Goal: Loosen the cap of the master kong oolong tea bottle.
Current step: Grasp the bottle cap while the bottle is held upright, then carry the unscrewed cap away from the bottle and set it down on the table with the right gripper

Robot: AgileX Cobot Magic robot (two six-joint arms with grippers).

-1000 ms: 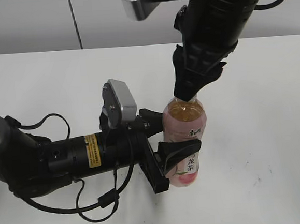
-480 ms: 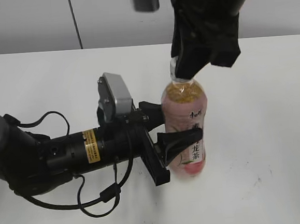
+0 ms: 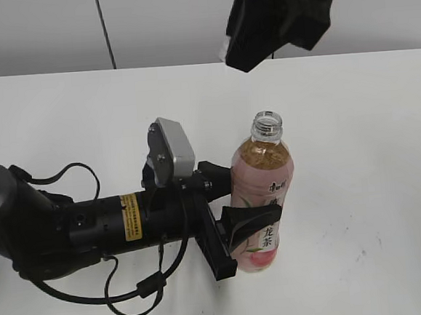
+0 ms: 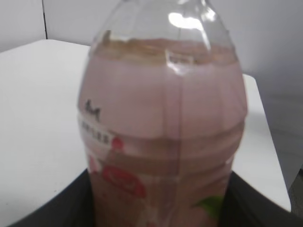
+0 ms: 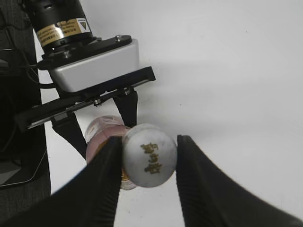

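Cap off, held above; bottle clamped upright on the table.
Exterior: we see the bottle [image 3: 261, 194] standing on the white table [image 3: 369, 130], neck open, the left gripper [image 3: 233, 214] clamped round its pink label from the left. The right gripper [image 3: 249, 48] hangs high above and a little left of the neck; its tips are dark here, and the cap shows only as a pale edge at their left. Left wrist: the bottle [image 4: 163, 137] fills the frame, amber tea up to the shoulder, dark jaws pressed on both lower sides. Right wrist: we look down on the cap [image 5: 149, 155], white with a dark logo, pinched between the two fingers [image 5: 102, 182] of the right gripper [image 5: 147, 158]; the bottle [image 5: 102, 135] is far below, beside the left gripper [image 5: 94, 125].
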